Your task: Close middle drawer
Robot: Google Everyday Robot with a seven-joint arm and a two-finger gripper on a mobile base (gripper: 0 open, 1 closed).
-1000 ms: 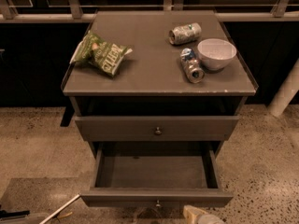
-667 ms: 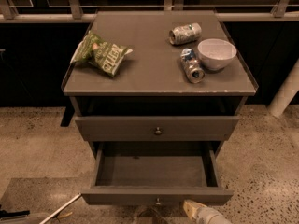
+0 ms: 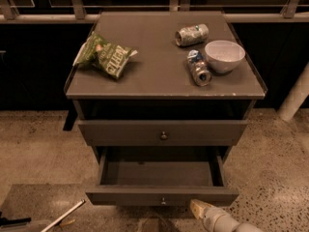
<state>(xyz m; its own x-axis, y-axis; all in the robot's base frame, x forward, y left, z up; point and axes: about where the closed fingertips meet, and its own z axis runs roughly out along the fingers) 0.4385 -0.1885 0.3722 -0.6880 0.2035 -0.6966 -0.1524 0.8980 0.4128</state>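
**Middle drawer pulled out, gripper low before its front**

Nearest, at the bottom edge, the pale gripper is seen low over the speckled floor, just in front of the cabinet and right of its centre line; its state of opening cannot be told, and nothing is seen to be held by it; whether the drawer front is touched cannot be told either. Left of the cabinet's foot, a thin white rod is laid slantwise on the floor. The middle drawer is drawn far out of the cabinet, its bare inside exposed from above; its front lies just above and left of the gripper, and its small round knob is found just left of the gripper's tip. Above it, the upper drawer is set much further in, with its own knob at mid-front. On the cabinet top, a green snack bag is placed at the left; at the right, one can is laid on its side touching a white bowl; a second can is laid further back. Behind the cabinet, a pale rail is run across.
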